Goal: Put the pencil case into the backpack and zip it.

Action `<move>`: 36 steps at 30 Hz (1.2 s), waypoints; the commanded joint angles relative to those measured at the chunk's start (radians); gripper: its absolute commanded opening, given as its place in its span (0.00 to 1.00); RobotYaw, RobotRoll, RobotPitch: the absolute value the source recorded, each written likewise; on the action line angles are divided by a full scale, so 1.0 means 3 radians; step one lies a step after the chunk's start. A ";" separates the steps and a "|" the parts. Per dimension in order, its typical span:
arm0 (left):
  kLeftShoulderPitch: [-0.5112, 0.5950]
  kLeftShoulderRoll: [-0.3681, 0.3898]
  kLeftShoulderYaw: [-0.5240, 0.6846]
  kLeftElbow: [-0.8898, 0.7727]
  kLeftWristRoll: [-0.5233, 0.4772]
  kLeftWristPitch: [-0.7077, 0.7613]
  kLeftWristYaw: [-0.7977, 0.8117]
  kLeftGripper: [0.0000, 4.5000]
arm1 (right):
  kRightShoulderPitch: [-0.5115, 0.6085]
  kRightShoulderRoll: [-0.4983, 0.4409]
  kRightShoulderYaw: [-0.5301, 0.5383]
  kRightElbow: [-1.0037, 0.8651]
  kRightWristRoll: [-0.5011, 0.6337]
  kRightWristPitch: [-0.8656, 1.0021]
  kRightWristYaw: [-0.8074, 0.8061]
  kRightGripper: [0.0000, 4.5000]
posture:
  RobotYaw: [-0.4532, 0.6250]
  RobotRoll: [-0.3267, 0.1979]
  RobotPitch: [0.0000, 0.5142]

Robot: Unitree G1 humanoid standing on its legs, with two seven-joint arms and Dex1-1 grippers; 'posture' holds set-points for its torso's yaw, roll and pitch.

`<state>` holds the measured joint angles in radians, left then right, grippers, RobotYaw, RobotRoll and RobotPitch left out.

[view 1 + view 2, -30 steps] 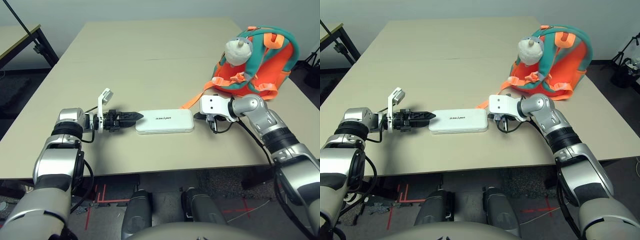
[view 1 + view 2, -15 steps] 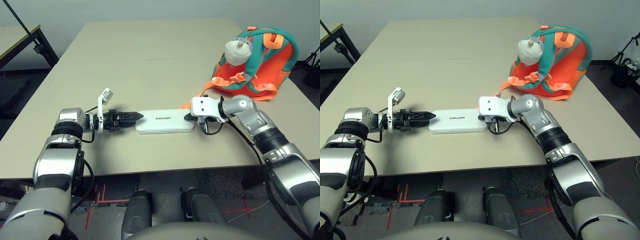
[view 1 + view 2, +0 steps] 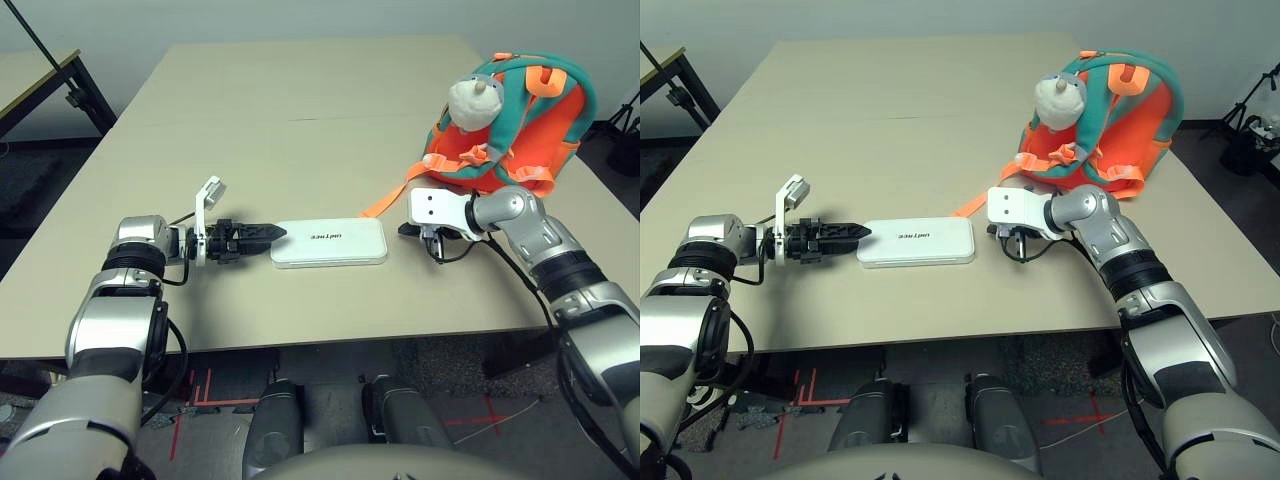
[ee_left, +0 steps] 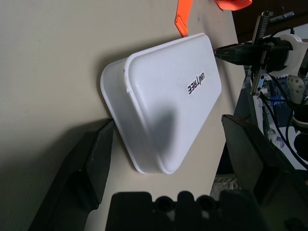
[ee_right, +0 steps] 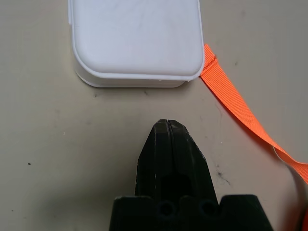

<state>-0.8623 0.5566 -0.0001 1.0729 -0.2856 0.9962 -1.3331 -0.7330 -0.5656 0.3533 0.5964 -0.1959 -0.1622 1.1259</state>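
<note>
Black end effector (image 5: pixel 168 121) shut, right wrist view

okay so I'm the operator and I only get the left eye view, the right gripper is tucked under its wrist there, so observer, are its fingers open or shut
Observer: Shut. The right wrist view shows the right gripper with its two fingers together.

Operator: And the left one? I see it side-on, so I can't judge the spread.

Observer: Wide open. In the left wrist view, the left gripper has its fingers well apart, with a corner of the pencil case between them.
</note>
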 commanded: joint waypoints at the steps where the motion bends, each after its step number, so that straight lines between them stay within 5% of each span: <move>1: -0.0023 -0.0024 -0.0035 0.0065 0.0067 0.0004 0.0032 1.00 | 0.0035 0.0039 0.0049 0.0037 -0.0036 -0.0024 0.0002 0.01 | 0.30 0.62 0.07; 36: 0.0000 -0.0023 -0.0032 0.0036 0.0077 0.0030 0.0003 1.00 | -0.0190 0.0569 0.0216 0.0137 -0.0245 -0.0119 0.0049 0.01 | 0.31 0.62 0.08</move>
<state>-0.8627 0.5682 0.0019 1.0730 -0.2750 1.0005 -1.3372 -0.7682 -0.4384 0.3924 0.6589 -0.2845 -0.1646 1.1307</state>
